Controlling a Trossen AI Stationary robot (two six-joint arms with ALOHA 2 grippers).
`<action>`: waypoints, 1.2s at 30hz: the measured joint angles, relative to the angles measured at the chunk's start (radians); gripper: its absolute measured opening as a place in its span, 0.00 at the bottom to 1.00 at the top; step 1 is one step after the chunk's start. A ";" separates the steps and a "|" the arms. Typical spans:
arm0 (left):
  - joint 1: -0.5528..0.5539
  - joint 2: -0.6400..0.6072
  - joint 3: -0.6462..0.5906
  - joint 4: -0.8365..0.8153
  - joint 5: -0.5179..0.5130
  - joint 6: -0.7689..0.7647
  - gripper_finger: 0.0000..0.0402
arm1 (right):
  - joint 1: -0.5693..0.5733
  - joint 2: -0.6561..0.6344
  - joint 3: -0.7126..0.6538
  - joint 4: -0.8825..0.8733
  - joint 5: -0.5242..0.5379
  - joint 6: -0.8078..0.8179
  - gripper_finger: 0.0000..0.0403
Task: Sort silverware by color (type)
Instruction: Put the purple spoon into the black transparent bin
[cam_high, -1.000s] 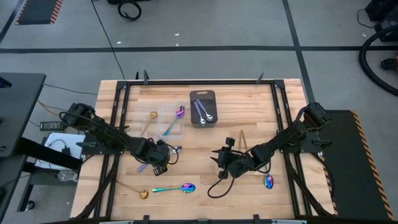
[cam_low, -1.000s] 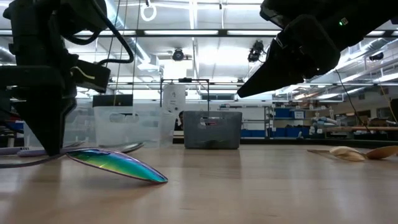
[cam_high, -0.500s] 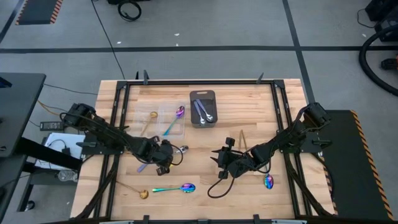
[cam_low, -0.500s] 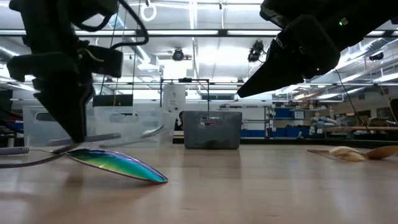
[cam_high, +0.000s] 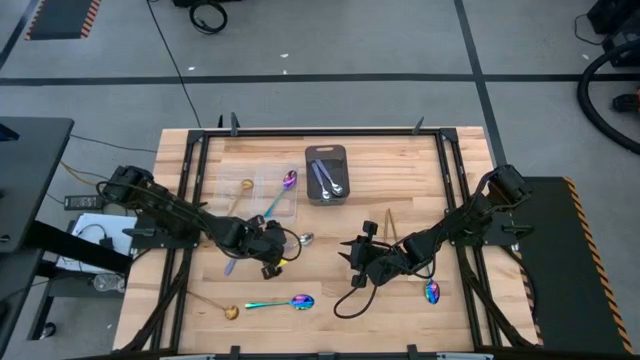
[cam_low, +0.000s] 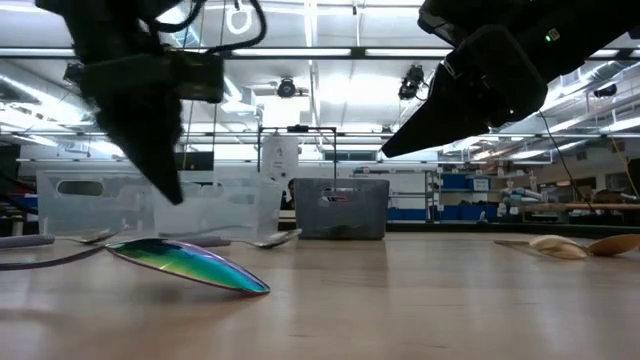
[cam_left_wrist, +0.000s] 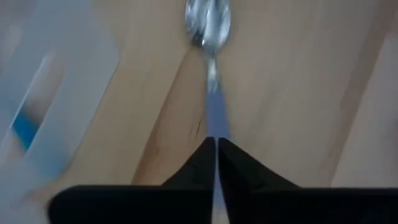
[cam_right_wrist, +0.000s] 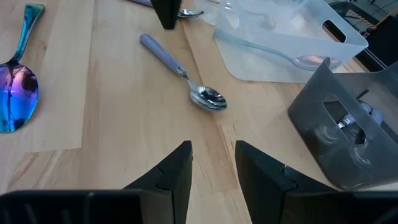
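Looking down from above, you see the left claw low over the wooden table, closed and empty above the handle of a silver spoon whose bowl lies on the wood toward the table's middle. Your left wrist view shows both fingers pressed together above that thin handle, the bowl out ahead. The right claw hangs released just right of centre, jaws apart, grasping nothing. A rainbow spoon lies near the front edge, with a gold spoon just to its left. Another rainbow spoon rests to the right, beside the right arm. Farther back, the dark gray tray holds silver spoons, and the clear container beside it holds one rainbow spoon and a gold one.
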 joint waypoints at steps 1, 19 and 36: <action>0.006 0.004 -0.007 0.043 -0.001 -0.005 0.10 | 0.000 0.000 0.000 0.001 0.000 0.000 0.33; 0.073 0.206 -0.016 0.272 -0.029 0.069 0.39 | 0.000 0.000 0.000 0.002 -0.007 0.000 0.33; 0.043 0.195 -0.015 0.262 -0.011 0.107 0.10 | 0.000 0.000 0.000 0.002 -0.007 -0.007 0.33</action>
